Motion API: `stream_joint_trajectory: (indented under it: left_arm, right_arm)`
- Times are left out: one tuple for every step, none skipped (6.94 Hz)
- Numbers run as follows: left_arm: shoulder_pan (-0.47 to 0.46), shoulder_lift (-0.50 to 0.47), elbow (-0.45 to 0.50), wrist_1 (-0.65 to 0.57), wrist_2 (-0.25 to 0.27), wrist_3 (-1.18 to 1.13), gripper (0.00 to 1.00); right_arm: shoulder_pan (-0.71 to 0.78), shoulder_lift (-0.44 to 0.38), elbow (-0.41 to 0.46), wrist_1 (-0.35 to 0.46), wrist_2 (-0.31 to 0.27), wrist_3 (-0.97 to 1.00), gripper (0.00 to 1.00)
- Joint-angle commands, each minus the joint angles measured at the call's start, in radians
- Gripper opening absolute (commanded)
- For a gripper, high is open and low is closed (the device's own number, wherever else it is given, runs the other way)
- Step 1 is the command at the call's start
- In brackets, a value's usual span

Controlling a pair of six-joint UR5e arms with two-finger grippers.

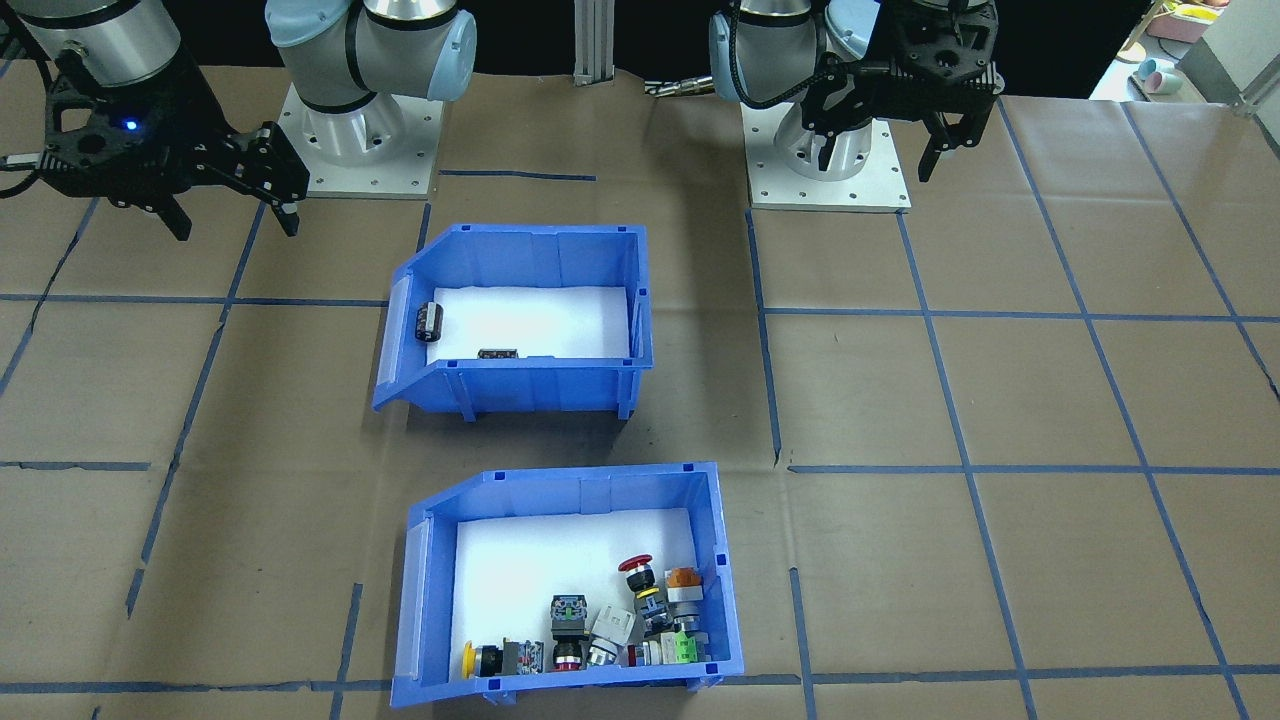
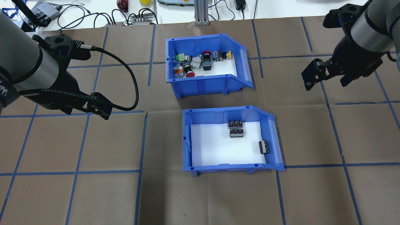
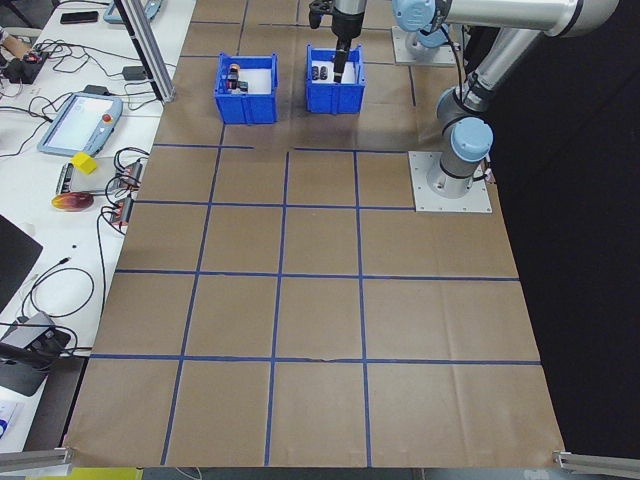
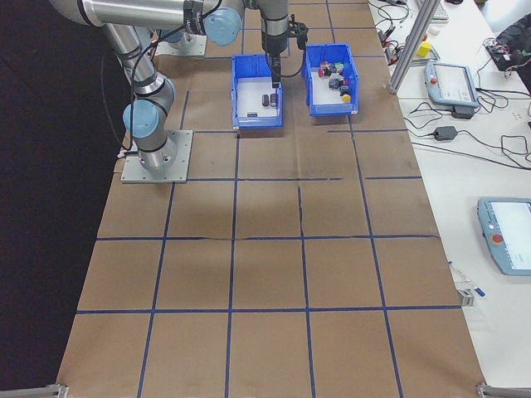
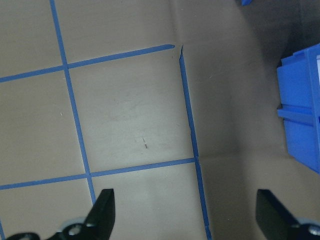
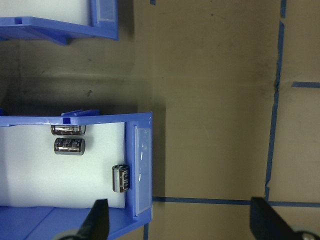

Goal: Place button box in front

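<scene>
- The button box (image 2: pixel 206 67) sits on the far half of the desk (image 2: pixel 93 187) from the robot, on the operators' side; it is upright, and its sloped-cut side faces the robot's right.
- Its switches (image 1: pixel 610 625) crowd the wall farthest from the robot; the rest of the white liner is bare.
- The second blue bin (image 2: pixel 231 140) stands between the button box and the robot's bases, holding dark cylinders (image 2: pixel 236 128). A narrow strip of brown paper separates the two bins; they do not touch.
- The left tool (image 2: pixel 98 106) hangs above bare paper well off to the left of both bins, its fingers spread apart and holding nothing.
- The right tool (image 2: pixel 326 75) hovers to the right of the bins, clear of their sloped ends, fingers likewise spread and empty.
- The right wrist view shows the second bin's low front lip just below that tool, with open paper beyond it.
- Both sides of the bins show wide taped squares of uncovered paper.
</scene>
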Motion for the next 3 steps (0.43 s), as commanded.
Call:
stream_joint_trajectory:
  left_arm:
    - [0.000,-0.056,0.061,0.016,-0.009,-0.003,1.00]
    - [0.000,-0.084,0.110,0.008,-0.008,-0.007,1.00]
    - [-0.006,-0.095,0.124,0.003,-0.006,-0.058,1.00]
  right_arm:
    - [0.075,0.028,-0.033,0.006,-0.008,0.076,1.00]
    - [0.075,0.030,-0.039,0.032,-0.010,0.102,1.00]
    - [0.073,0.040,-0.053,0.037,-0.010,0.102,1.00]
